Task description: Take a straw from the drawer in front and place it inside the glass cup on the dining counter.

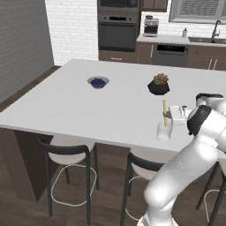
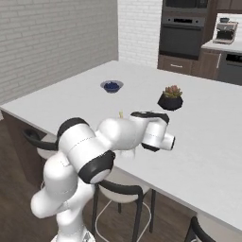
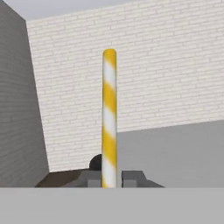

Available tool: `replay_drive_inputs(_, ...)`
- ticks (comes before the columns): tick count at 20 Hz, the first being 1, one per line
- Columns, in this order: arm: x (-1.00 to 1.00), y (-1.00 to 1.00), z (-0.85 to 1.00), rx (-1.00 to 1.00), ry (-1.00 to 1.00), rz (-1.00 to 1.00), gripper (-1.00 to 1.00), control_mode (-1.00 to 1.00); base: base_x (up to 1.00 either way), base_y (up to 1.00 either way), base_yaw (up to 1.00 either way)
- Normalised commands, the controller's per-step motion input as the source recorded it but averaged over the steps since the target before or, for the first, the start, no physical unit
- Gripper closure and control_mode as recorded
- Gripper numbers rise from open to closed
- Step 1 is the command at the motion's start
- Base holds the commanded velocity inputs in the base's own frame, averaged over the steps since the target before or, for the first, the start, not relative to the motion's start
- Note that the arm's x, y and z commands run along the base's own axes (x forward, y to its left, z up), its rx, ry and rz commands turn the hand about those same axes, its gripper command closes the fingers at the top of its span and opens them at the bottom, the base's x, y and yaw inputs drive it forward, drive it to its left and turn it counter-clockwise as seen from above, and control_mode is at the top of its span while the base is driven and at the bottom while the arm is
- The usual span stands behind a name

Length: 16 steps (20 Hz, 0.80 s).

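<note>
A yellow-and-white striped straw stands upright between my two fingertips, and my gripper is shut on its middle. In the left base view the straw is held vertical by the gripper, directly over the glass cup. Its lower end reaches the cup's mouth. The cup stands near the front edge of the white dining counter. From the right, my arm hides the cup, and just the straw's tip pokes up behind it. The drawer is out of view.
A dark blue bowl and a black plant pot sit farther back on the counter. Black-framed stools stand under its front edge. An oven wall and a wall counter lie beyond.
</note>
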Motion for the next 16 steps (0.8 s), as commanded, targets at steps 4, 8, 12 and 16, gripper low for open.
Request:
replay_drive_inputs(4, 0.25, -0.11, -0.15, 0.03, 0.0, 0.06, 1.0, -1.0, 0.0, 0.0, 0.0)
replay_drive_inputs(8, 0.25, -0.04, -0.17, 0.03, 0.0, 0.06, 1.0, -1.0, 0.0, 0.0, 0.0)
replay_drive_inputs(12, 0.16, -0.12, -0.22, 0.02, 0.0, 0.05, 1.0, -1.0, 0.0, 0.0, 0.0)
replay_drive_inputs(16, 0.18, -0.2, -0.18, 0.0, 0.0, 0.03, 1.0, -1.0, 0.0, 0.0, 0.0)
